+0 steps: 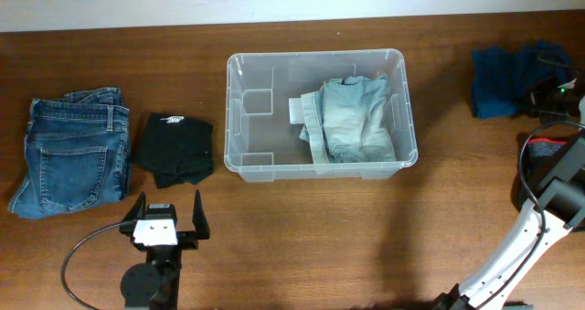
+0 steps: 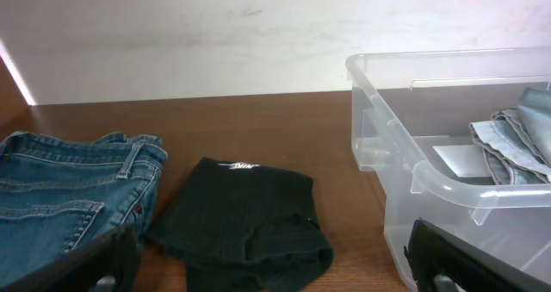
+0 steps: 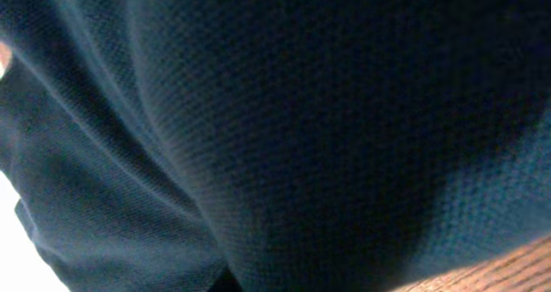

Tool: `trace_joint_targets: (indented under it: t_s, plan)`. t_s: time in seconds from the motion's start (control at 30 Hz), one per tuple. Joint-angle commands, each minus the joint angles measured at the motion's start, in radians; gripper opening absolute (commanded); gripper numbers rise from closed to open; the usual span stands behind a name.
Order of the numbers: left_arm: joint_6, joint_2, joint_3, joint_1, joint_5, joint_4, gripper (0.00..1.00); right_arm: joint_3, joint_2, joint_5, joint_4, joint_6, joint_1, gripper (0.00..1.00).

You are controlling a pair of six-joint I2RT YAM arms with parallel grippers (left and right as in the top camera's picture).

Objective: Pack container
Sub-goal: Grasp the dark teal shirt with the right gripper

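Overhead view, clear rectangular plastic container [image 1: 229,118] mid-table, pale folded denim [image 1: 355,118] in its right half, left gripper [image 1: 168,209] near left, jaws spread, right gripper [image 1: 556,98] against dark-blue fabric [image 1: 498,81] far right, jaw state cannot be told.

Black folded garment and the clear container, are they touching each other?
Apart. The overhead view shows a strip of bare table between the black garment and the container.

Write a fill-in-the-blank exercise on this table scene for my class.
The light-blue garment lies ____ the container.
The black garment lies between the dark-blue jeans and the ____.
The left gripper stands with jaws ____.
The fabric filling the right wrist view is dark ____.
Missing: inside; container; open; blue.
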Motion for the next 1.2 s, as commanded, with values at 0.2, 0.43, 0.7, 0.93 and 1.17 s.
trace_joint_targets:
  t_s: [0.2, 0.43, 0.7, 0.93, 1.17]
  plan:
    - [0.016, -0.008, -0.008, 0.005, 0.014, 0.003, 0.99, -0.013, -0.079, 0.033, -0.059, -0.173, 0.007, 0.04]
    - [0.016, -0.008, -0.008, 0.005, 0.014, 0.003, 0.99, -0.013, -0.080, 0.129, -0.157, -0.408, 0.031, 0.04]
    - [0.016, -0.008, -0.008, 0.005, 0.014, 0.003, 0.99, -0.013, -0.080, 0.379, -0.230, -0.551, 0.135, 0.04]
    - [0.016, -0.008, -0.008, 0.005, 0.014, 0.003, 0.99, -0.013, -0.080, 0.470, -0.227, -0.536, 0.225, 0.36]
    - [0.016, -0.008, -0.008, 0.005, 0.014, 0.003, 0.99, -0.013, -0.080, 0.452, -0.267, -0.470, 0.187, 0.80]
